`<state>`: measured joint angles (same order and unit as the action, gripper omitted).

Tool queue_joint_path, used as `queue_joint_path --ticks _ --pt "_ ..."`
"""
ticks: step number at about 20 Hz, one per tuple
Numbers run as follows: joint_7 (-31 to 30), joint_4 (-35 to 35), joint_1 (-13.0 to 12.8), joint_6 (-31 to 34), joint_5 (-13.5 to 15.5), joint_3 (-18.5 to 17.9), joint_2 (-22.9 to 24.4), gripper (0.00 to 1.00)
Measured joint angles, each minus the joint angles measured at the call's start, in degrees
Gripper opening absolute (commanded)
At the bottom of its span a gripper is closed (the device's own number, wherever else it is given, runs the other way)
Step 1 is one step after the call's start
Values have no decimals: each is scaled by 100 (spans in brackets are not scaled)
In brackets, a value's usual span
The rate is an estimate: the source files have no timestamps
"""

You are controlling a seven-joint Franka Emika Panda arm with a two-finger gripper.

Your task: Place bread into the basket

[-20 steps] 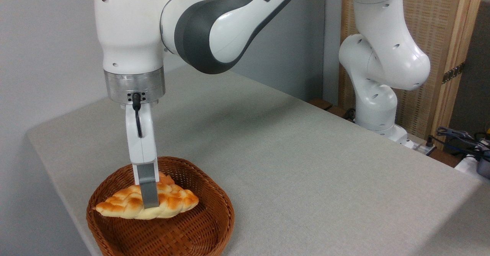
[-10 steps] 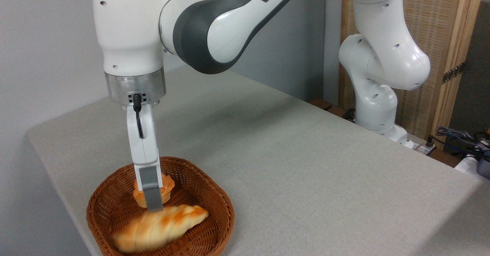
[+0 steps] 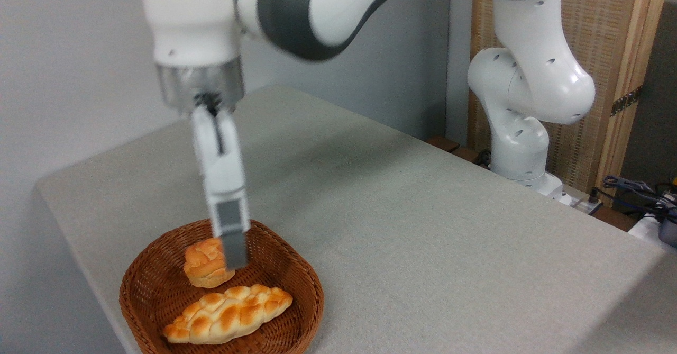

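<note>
So the bread [image 3: 227, 313], the long braided loaf with the golden-orange crust, is lying flat inside the basket [image 3: 304, 280], toward the near side of it. It sits on a slant, its left tip nearer the camera and its right tip pointing a bit farther back and to the right. Nothing is holding it, it's just resting on the woven bottom.

Just behind it, on the far-left part of the same basket, there's a small round bun [image 3: 203, 263], upright, close to the loaf but I can't tell if they actually touch.

The basket itself is reddish-brown wicker and sits at the near-left corner of the grey table [image 3: 423, 227], with its lower edge cut off by the frame.

The gripper [image 3: 234, 259] hangs above the basket, fingers pointing down, a little blurry. From this angle only one grey finger [image 3: 233, 235] really shows, overlapping the right edge of the bun in the picture, so honestly I can't tell how far apart the jaws are. It has nothing in it.

The white-and-grey arm [image 3: 317, 5] arches from the top of the frame over to its base [image 3: 521, 147] at the far-right side of the table, in front of a wooden screen [image 3: 608, 52]. Some cables [image 3: 634, 190] sit at the far right.
</note>
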<state>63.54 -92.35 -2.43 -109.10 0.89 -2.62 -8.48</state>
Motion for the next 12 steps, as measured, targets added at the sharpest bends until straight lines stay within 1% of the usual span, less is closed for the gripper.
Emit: queue_joint_path --ticks 3,6,9,12 --pt "-274 1 253 677 0 -1 522 100" --pt "-813 -9 363 1079 36 4 900 100" --pt "-1568 -36 362 1214 174 41 1047 100" --pt "-1912 -60 362 1283 188 149 1056 100"
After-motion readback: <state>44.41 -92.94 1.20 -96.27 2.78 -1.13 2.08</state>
